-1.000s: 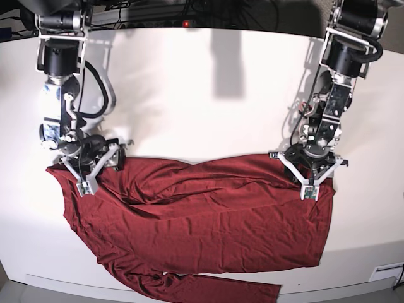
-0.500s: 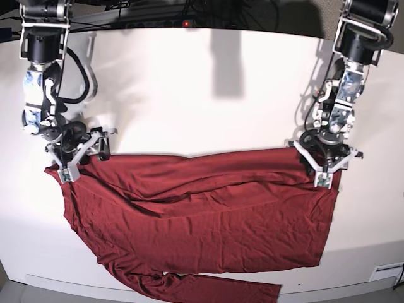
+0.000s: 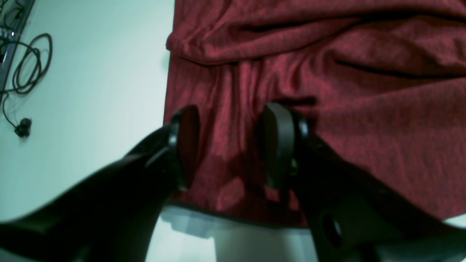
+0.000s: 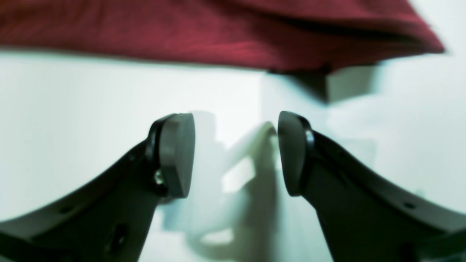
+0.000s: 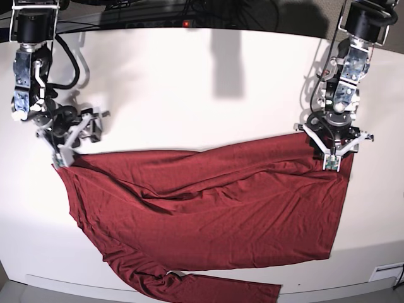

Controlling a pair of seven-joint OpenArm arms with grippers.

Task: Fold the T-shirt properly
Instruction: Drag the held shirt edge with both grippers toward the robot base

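The T-shirt (image 5: 208, 214) lies spread across the white table (image 5: 189, 88), wrinkled, a long fold running diagonally through its middle. One sleeve (image 5: 208, 287) trails along the table's front edge, partly over it.

The left gripper (image 5: 332, 151) sits at the shirt's top corner on the base view's right. In its wrist view the left gripper (image 3: 229, 145) has jaws parted a moderate way, and red fabric of the T-shirt (image 3: 327, 72) fills the gap between the two pads. The cloth lies beneath and ahead of the pads; whether the pads pinch it or just hover over it cannot be told. The shirt's edge runs just below the fingertips, with bare table (image 3: 91, 91) off to the gripper's side. A rolled fold of cloth lies ahead of the jaws. A black cable (image 3: 25, 69) loops on the table well off to that same side.

The right gripper (image 5: 66, 148) is at the shirt's opposite top corner, on the base view's left. In its wrist view the right gripper (image 4: 236, 153) has jaws wide apart with nothing between them, only bare table (image 4: 72, 109). The T-shirt (image 4: 218, 32) edge lies ahead of the fingertips, apart from them, blurred. From the base view its fingertips look just beside the shirt corner, and contact cannot be told.
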